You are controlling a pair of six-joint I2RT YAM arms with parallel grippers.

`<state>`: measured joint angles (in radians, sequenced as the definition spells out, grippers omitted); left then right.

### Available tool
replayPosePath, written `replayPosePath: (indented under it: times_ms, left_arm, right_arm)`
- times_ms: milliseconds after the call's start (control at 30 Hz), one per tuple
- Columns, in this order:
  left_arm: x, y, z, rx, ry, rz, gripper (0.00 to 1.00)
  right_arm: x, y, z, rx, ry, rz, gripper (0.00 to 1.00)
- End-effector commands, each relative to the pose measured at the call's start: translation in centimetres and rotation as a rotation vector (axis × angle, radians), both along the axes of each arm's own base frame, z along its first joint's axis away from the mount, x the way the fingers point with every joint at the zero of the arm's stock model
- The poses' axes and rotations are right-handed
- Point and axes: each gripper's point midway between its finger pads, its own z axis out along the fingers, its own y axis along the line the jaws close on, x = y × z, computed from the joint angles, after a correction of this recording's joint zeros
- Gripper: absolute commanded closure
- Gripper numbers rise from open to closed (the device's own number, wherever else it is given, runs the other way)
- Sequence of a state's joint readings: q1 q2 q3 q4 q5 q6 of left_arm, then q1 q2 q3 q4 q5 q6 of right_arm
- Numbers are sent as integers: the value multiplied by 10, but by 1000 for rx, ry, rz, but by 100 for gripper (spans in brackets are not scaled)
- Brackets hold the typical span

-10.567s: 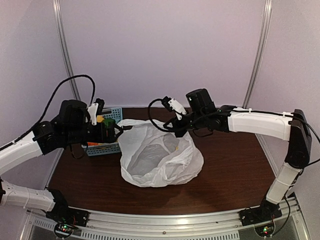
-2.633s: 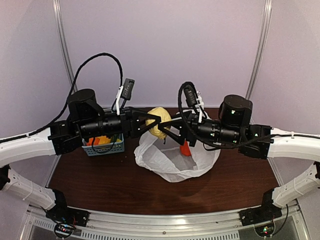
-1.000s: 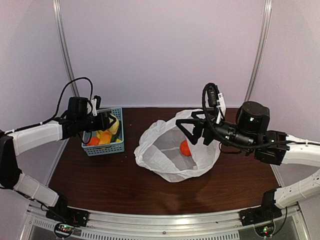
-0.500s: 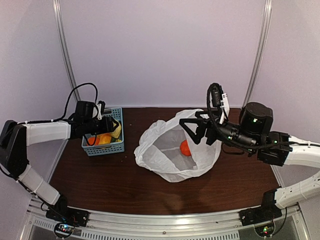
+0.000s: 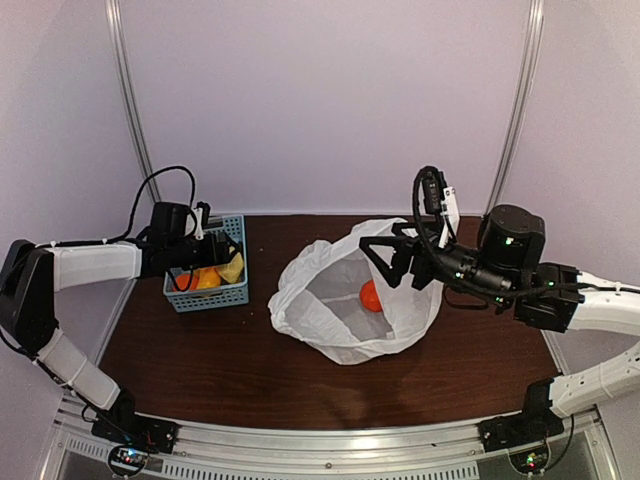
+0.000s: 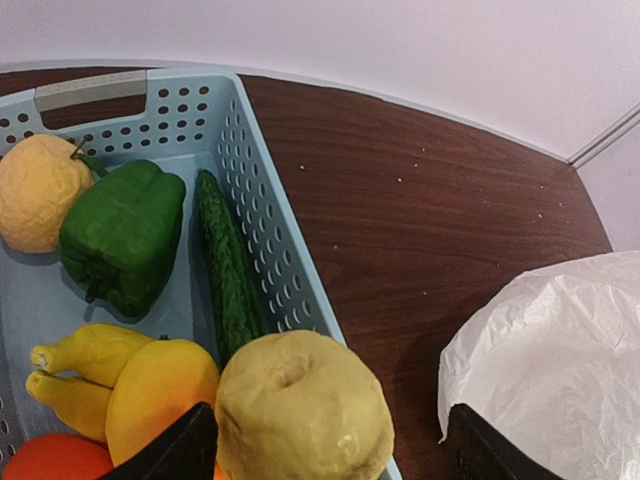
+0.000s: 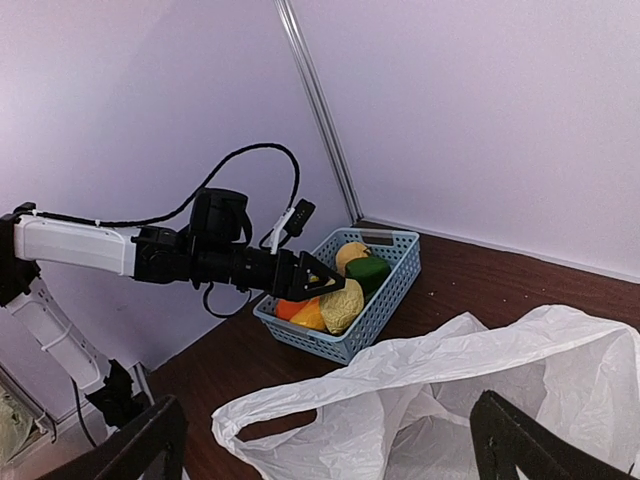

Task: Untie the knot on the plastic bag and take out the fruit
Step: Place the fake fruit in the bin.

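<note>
The white plastic bag (image 5: 340,325) lies open at mid-table with one orange fruit (image 5: 370,295) inside. The knot is out of view; a handle (image 7: 300,420) lies loose. My left gripper (image 6: 328,420) hovers open over the blue basket (image 6: 262,230), its fingers (image 6: 170,450) spread wider than a pale yellow wrinkled fruit (image 6: 300,405) that rests on the pile by the basket's rim. Under it lie a green pepper (image 6: 120,235), a long green one (image 6: 225,265) and yellow pieces (image 6: 150,385). My right gripper (image 5: 385,260) hangs open above the bag's mouth, holding nothing.
The basket (image 5: 210,290) stands at the table's left edge, a hand's width from the bag. Bare brown tabletop (image 5: 200,370) runs along the front. Purple walls and metal posts (image 5: 130,110) close in the back and sides.
My left gripper has sunk a little to the basket and is opening its jaws, letting go of the pale yellow fruit there. The right arm has risen and opened above the bag.
</note>
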<state>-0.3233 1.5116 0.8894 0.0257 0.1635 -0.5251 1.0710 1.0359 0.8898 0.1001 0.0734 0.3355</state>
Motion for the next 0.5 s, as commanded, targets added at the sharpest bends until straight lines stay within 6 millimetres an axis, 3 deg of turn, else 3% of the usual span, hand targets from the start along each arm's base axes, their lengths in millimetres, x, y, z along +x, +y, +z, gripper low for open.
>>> replayPosePath:
  times_ms: [0,133,300,400,467]
  left_arm:
    - [2,5,10,0,-38,15,16]
    - [1,10,19,14,-56,32,12]
    - [-14,15,67,7,-152,19,12]
    - [-36,1,96,-51,-193,-74,12]
    - [-56,-18,104,-93,-188,-164,12]
  right_arm:
    - [5,0,-12,-41,9,-23,1]
    - [6,1,-13,-59,9,-30,1]
    - [15,-10,-32,-168,53,-106,1]
    - [22,-17,-55,-269,105,-164,4]
    - [26,-19,-73,-340,145,-195,9]
